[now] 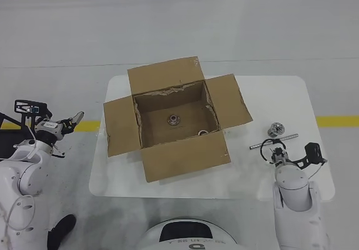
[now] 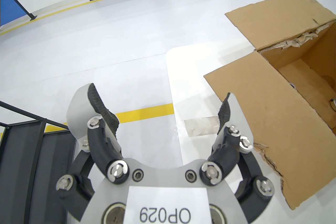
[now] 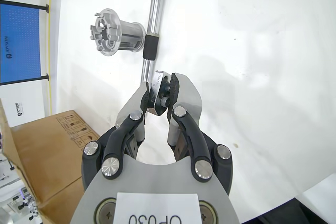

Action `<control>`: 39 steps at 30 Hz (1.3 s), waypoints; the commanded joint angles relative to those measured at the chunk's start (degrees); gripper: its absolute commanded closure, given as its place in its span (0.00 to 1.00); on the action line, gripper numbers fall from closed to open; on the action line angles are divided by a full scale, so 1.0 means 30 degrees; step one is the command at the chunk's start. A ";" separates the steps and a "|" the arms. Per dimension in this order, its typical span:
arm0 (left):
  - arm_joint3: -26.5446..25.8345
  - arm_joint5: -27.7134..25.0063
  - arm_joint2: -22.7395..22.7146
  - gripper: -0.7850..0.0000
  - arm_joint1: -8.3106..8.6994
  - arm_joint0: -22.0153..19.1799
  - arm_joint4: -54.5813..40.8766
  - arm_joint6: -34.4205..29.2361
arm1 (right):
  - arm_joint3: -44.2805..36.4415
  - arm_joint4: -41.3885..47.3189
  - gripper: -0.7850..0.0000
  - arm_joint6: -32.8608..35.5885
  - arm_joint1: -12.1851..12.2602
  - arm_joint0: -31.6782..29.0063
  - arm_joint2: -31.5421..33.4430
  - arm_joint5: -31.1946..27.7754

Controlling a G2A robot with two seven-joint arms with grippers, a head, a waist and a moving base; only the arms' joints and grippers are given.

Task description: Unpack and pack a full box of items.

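An open cardboard box [image 1: 173, 119] sits mid-table with all flaps spread; a small round metal part [image 1: 174, 119] and a pale ring [image 1: 202, 132] lie on its floor. On the table to the right lie a flanged metal hub [image 3: 115, 33] [image 1: 275, 130] and a steel rod [image 3: 153, 22] [image 1: 273, 142] with a black band. My right gripper [image 3: 159, 96] [image 1: 273, 152] is shut on a small metal block [image 3: 158, 95] right at the rod's near end. My left gripper [image 2: 160, 104] [image 1: 73, 120] hangs open and empty off the table's left edge, over the floor.
The white table [image 1: 261, 100] has bare surface right of the box and along its front edge. A yellow floor line [image 1: 348, 120] runs beneath it. A dark rack [image 2: 23, 151] stands on the floor beside the left arm.
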 commanded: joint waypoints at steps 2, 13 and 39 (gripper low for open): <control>0.0000 0.0000 0.0000 0.00 0.0000 0.0000 0.0000 0.0000 | 0.0249 -0.0461 1.00 0.0107 0.0050 0.0493 -0.0264 0.0487; 0.0000 0.0000 0.0000 0.00 0.0000 0.0000 0.0000 0.0000 | 0.1853 -0.1094 1.00 0.1084 0.0304 0.1992 0.0128 0.2029; 0.0000 0.0000 0.0000 0.00 0.0000 0.0000 0.0000 0.0000 | 0.3656 -0.1402 0.57 0.1825 0.0718 0.3677 0.0267 0.2909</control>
